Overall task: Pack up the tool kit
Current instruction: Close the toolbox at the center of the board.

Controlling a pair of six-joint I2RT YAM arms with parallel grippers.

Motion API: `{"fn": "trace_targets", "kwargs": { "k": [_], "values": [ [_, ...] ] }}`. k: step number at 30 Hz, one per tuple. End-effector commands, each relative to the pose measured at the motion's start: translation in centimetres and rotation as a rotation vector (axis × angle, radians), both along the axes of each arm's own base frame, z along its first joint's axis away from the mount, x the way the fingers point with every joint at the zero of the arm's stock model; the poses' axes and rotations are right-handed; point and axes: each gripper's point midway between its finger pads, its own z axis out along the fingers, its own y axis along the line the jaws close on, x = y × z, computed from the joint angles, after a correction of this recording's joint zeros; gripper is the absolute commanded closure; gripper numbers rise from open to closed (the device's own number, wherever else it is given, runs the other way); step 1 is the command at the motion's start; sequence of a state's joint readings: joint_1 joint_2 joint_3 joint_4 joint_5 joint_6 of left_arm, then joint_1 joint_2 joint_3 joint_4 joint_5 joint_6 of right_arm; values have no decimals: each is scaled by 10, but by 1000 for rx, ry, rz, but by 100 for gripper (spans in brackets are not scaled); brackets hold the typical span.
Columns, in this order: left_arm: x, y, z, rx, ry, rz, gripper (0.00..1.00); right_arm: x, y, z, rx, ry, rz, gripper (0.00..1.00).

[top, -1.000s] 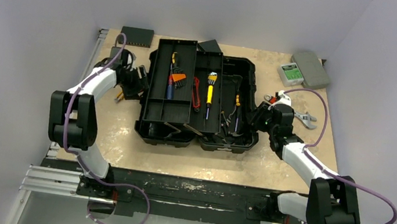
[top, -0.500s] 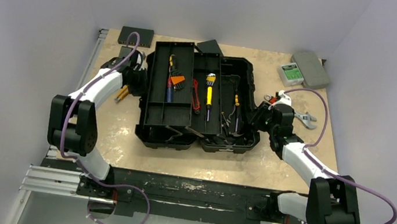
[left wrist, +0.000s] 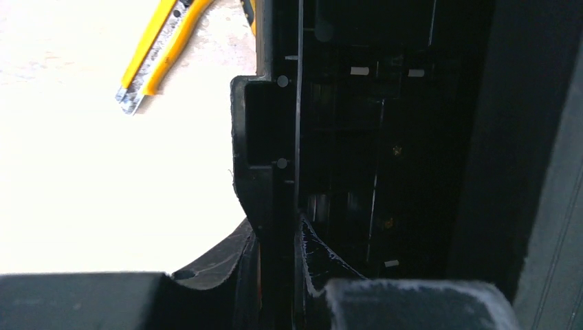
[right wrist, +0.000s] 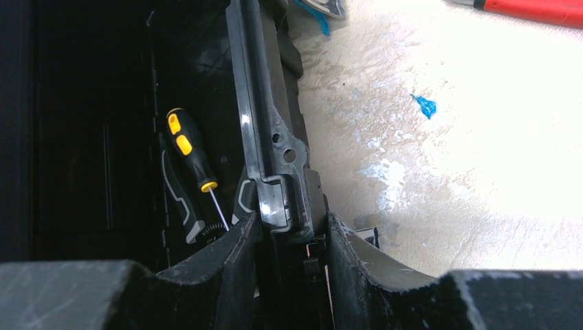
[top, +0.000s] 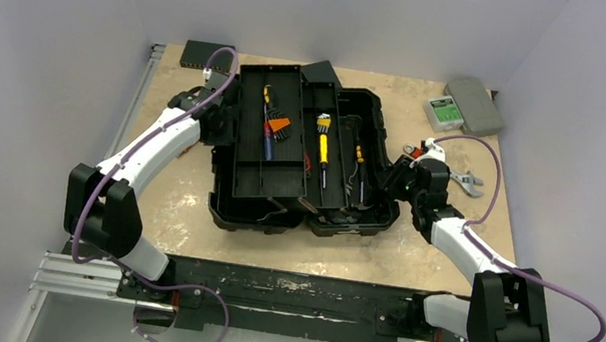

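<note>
At the bottom of the overhead view the two arm bases sit on a black rail at the near edge of the tan board table [top: 178, 207]. Mid-frame lies the large black plastic toolbox [top: 351, 218], open, its two long halves side by side. The left gripper [top: 217, 123] is at the toolbox's left edge; in its wrist view the left gripper [left wrist: 275, 240] is clenched on a thin black edge of the toolbox [left wrist: 265, 137], one finger [left wrist: 220, 258] on each face. Whether that edge is off the table cannot be told. At the upper left of that view a yellow utility knife [left wrist: 155, 48] lies on the table, apart from the toolbox. The right gripper [top: 390, 180] is at the toolbox's right wall; from the wrist the right gripper [right wrist: 289, 234] is clamped on the rim [right wrist: 265, 137], fingers [right wrist: 354, 258] on both sides. Just inside the wall lies a small black-and-yellow screwdriver [right wrist: 189, 148]. A red-handled tool [right wrist: 543, 10] shows at that view's upper right. In the toolbox's middle lie a yellow-handled screwdriver [top: 321, 149] and an orange-holdered set of hex keys [top: 275, 122]. Right of the right gripper, a silver adjustable spanner [top: 464, 181] rests on the table. Farther back, upper right, is a flat grey case [top: 477, 104]; upper left, a thin black rectangular device [top: 207, 54].
</note>
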State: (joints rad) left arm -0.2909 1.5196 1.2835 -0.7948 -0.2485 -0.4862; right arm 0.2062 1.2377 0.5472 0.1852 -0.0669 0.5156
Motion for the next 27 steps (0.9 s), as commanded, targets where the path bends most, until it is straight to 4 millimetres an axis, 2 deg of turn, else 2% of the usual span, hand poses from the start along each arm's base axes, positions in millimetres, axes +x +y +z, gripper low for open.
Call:
{"fn": "trace_targets", "kwargs": {
  "k": [1,4,6,9,13,21,27],
  "values": [
    [28,13,97,34,-313,129,100,-2,2,8,21,-23,6,81],
    [28,9,109,14,-329,117,100,-3,3,12,31,-32,7,81],
    [30,-2,114,-55,-337,84,100,-3,4,14,36,-35,8,80],
    [33,-17,111,-159,-321,45,100,-2,4,12,40,-27,8,80],
    [38,-25,108,-174,-307,30,100,-3,7,11,47,-25,19,80],
    [35,-21,143,-20,-348,43,100,-1,2,7,45,23,-29,80],
    [39,-43,162,63,-369,-2,100,-4,4,15,60,32,-51,80]
  ]
}}
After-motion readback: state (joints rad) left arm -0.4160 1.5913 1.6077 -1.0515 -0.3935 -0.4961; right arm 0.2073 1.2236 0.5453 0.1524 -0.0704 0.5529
